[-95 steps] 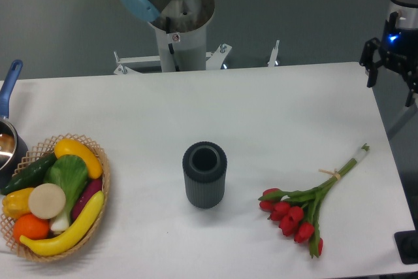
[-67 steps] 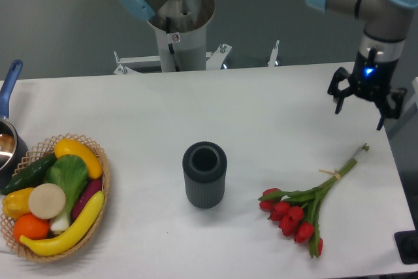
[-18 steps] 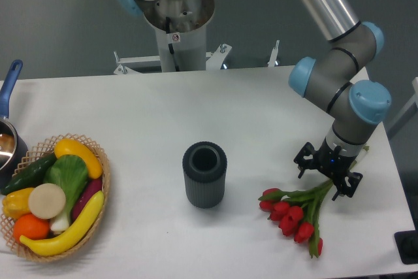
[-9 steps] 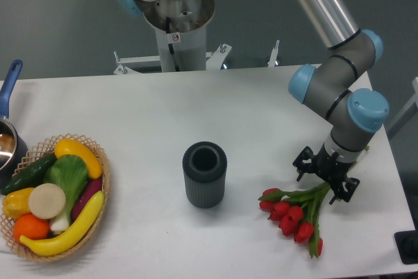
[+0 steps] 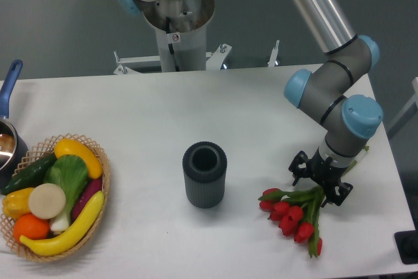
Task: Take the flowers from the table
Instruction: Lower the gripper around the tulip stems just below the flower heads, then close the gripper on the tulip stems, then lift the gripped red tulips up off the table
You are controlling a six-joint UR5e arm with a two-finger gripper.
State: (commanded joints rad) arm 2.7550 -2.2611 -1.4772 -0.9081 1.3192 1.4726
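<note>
Jaws seemingly spread astride flowers (image 5: 295, 215), stems running up-right, blooms down-left.

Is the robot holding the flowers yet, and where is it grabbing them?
Not yet. The gripper is open, straddling the stems of the flowers, which lie flat on the table.

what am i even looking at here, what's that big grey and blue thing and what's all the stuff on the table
That is a robot arm: grey tubes with blue-capped joints, ending in a two-finger gripper. One fixed camera looks down at the white table from the front. On it lie a bunch of red tulips, the flowers, a dark ribbed cylinder standing upright in the middle, and at the left a wicker basket of plastic fruit and vegetables. A blue-handled pot shows at the left edge. The gripper sits low over the flower stems with its fingers spread. Nothing is held yet; the flowers lie on the table.
</note>
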